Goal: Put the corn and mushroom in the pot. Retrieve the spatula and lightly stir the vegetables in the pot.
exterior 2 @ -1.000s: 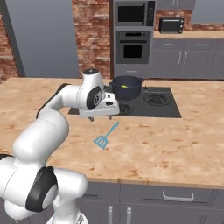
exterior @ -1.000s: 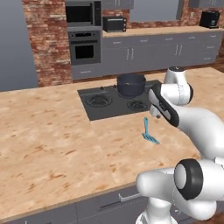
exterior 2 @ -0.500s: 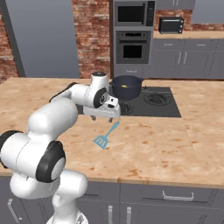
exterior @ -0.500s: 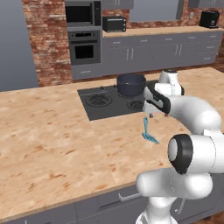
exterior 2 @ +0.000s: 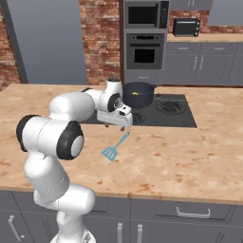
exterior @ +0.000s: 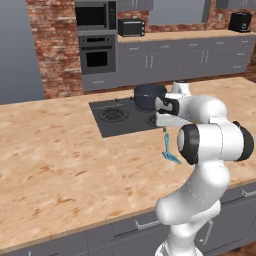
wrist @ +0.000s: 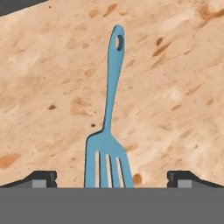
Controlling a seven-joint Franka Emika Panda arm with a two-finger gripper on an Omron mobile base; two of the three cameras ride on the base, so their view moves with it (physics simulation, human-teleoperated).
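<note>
While my pincer hangs wide open and empty, the spatula lies flat on the bench, handle toward 12 o'clock.

Glossy white arm, dark joints

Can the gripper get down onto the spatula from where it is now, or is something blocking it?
Probably yes. The gripper hangs open above the spatula, which lies flat on bare counter, its head between the fingertips in the hand view. The pot stands apart on the stove.
</note>
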